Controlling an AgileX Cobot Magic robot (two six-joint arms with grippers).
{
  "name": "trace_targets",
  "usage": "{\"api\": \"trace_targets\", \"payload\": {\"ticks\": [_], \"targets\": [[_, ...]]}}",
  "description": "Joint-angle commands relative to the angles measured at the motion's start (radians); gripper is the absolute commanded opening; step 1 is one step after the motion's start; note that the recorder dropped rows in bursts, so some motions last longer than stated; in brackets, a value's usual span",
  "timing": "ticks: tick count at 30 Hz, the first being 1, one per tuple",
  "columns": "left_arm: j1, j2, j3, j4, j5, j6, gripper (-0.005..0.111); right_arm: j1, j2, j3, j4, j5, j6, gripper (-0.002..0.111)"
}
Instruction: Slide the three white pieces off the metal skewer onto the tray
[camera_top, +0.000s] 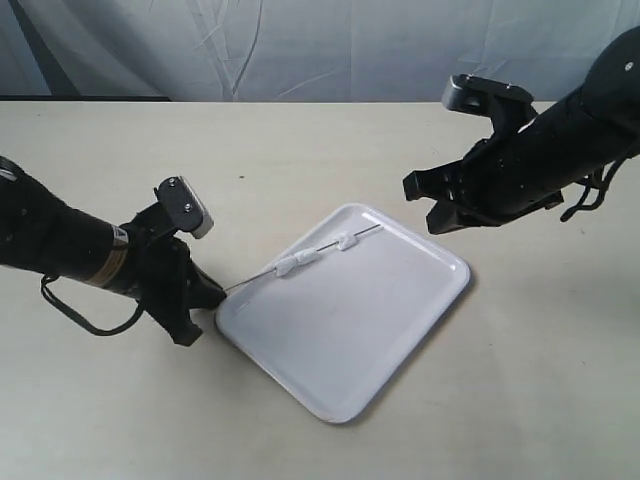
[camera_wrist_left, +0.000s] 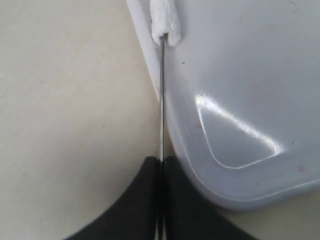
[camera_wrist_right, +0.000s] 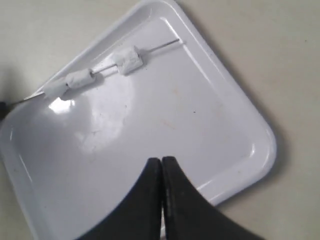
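Note:
The white tray (camera_top: 350, 330) lies mid-table. Across its far-left corner rests the thin metal skewer (camera_top: 366, 232) with the three white pieces on it: two close together (camera_top: 287, 267) (camera_top: 308, 257) and one further along (camera_top: 346, 241). My left gripper (camera_top: 214, 296) sits low beside the tray's left corner, shut on the skewer's end (camera_wrist_left: 161, 100); the nearest piece (camera_wrist_left: 164, 20) shows beyond the tray rim (camera_wrist_left: 235, 197). My right gripper (camera_top: 424, 203) hovers above the tray's far-right side, shut and holding nothing. From it I see the pieces (camera_wrist_right: 129, 61) (camera_wrist_right: 80, 79) (camera_wrist_right: 55, 89) and the skewer's free tip (camera_wrist_right: 167, 44).
The beige tabletop (camera_top: 520, 380) surrounds the tray on all sides. A grey cloth backdrop (camera_top: 320, 45) hangs behind the table's far edge. A loose cable (camera_top: 85, 322) loops under the left arm.

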Motion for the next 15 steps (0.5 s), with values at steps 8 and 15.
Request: {"api": "trace_targets", "payload": {"ticks": [8, 15], "targets": [[-0.002, -0.102, 0.033, 0.011, -0.052, -0.028, 0.0, 0.002, 0.052, -0.008, 0.068, -0.044, 0.001, 0.008], [-0.002, -0.134, 0.053, 0.011, -0.108, -0.125, 0.0, 0.002, 0.077, -0.008, 0.275, -0.051, -0.014, 0.034]]}}
